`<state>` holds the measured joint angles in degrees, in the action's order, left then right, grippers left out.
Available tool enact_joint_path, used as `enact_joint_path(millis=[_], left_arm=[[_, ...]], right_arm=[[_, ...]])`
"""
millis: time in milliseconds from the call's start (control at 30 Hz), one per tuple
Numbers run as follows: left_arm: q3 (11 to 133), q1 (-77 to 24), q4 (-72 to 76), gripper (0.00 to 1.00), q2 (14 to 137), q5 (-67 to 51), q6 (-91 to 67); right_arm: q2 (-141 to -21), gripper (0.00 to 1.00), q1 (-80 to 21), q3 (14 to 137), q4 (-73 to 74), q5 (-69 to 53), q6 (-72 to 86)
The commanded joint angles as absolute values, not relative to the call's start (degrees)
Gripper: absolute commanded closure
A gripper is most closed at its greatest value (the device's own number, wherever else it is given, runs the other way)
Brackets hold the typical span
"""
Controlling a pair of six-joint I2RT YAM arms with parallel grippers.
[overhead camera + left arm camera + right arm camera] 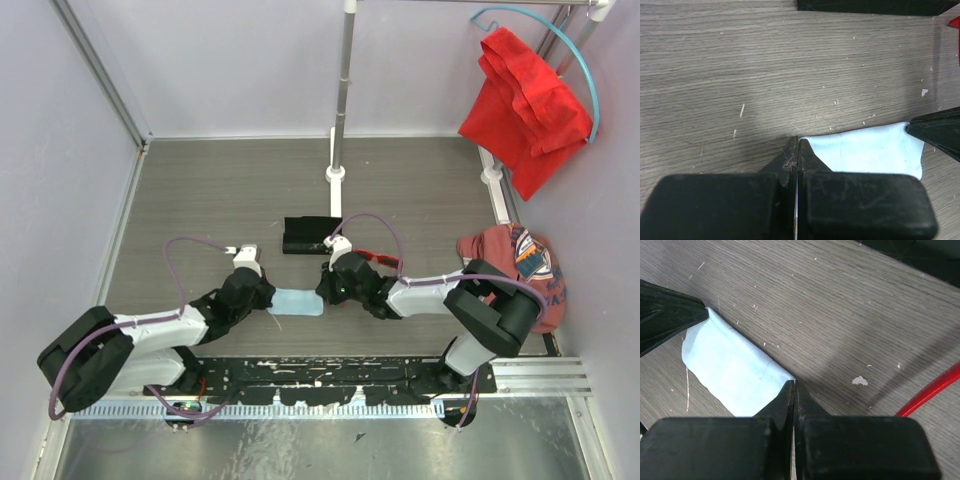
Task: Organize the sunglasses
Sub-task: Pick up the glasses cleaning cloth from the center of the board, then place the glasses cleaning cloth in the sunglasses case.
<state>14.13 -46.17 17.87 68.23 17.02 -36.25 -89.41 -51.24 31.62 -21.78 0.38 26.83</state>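
A pale blue cloth (299,302) lies flat on the table between my two grippers. My left gripper (268,297) is shut on its left corner, and in the left wrist view the jaws (798,141) meet right at the cloth (870,152) edge. On the opposite corner my right gripper (322,292) is shut too, its tips (794,384) pinching the cloth (730,370). The sunglasses (372,257) show only as thin red pieces behind the right arm; one red arm (932,390) crosses the right wrist view. The black case (310,236) lies just beyond the cloth.
A metal pole on a white base (336,175) stands behind the case. A crumpled, faded red garment lies at the right edge. A red garment (525,95) hangs on a hanger at the back right. Walls close in the left and back sides.
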Motion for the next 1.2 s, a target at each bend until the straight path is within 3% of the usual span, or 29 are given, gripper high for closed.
enact_joint_path(millis=[0, 1167], left_arm=[[15.08, -46.05, 20.08, 1.0, 66.63, 18.4, -35.79], [28.73, -41.78, 27.08, 1.0, 83.73, 16.65, -28.41]], right_arm=[[-88.12, 0.99, -50.98, 34.23, -22.73, 3.65, 25.18], [-86.66, 0.99, -44.49, 40.0, -20.52, 9.87, 19.28]])
